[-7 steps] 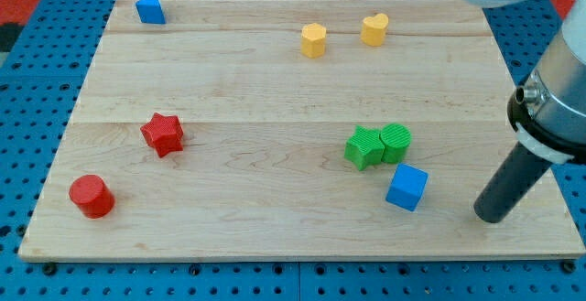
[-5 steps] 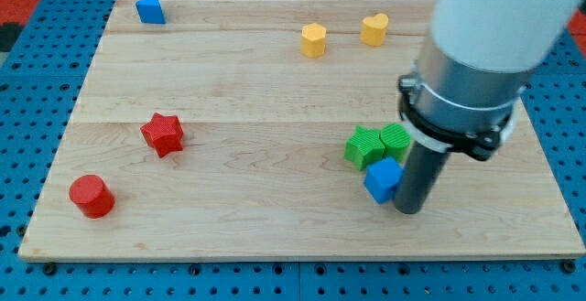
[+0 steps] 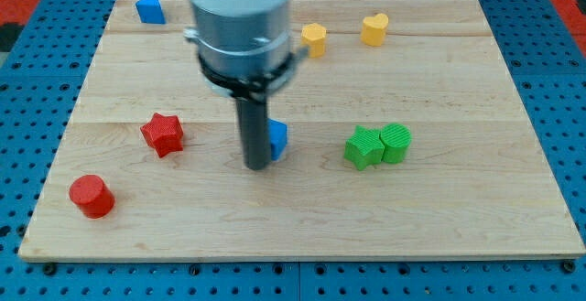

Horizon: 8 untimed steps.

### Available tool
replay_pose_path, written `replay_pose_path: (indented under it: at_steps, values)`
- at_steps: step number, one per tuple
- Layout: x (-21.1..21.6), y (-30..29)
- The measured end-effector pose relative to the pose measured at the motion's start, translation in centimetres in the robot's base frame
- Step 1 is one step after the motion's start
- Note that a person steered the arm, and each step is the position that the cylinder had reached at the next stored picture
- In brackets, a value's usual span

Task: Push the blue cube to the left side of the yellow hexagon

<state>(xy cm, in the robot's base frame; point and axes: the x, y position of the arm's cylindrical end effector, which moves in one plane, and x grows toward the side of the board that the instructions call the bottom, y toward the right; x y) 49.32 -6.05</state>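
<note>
1. Tool: a plain rod with no jaws, so nothing to open or close and nothing gripped. My tip [image 3: 257,166] rests on the table [image 3: 476,237], just left of centre.
2. Task block: the blue cube [image 3: 277,139] sits against the rod's right side, touching it or nearly so, and partly hidden behind it. Only its right half shows.
3. Target: the yellow hexagon [image 3: 314,38] lies at the far side, up and slightly right of the cube, well apart from it. A yellow heart [image 3: 374,28] sits further right on the same far strip.
4. Key relation: the cube lies right of my tip, while the goal spot, left of the hexagon, lies far of the cube. In my judgement a push from here would send the cube right, not far. The tip needs to come round to the cube's near side and then drive it away toward the far edge.
5. Others: a second blue block [image 3: 150,9] at the far left corner; red star [image 3: 163,134] and red cylinder [image 3: 91,196] on the left; two green blocks [image 3: 378,145] touching each other, to the right.
</note>
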Motion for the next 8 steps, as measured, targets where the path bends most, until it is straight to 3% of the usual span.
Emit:
replay_pose_path:
  at_steps: [2, 6, 8]
  values:
    - [-0.2, 3.3]
    - [-0.1, 1.5]
    - [0.7, 3.7]
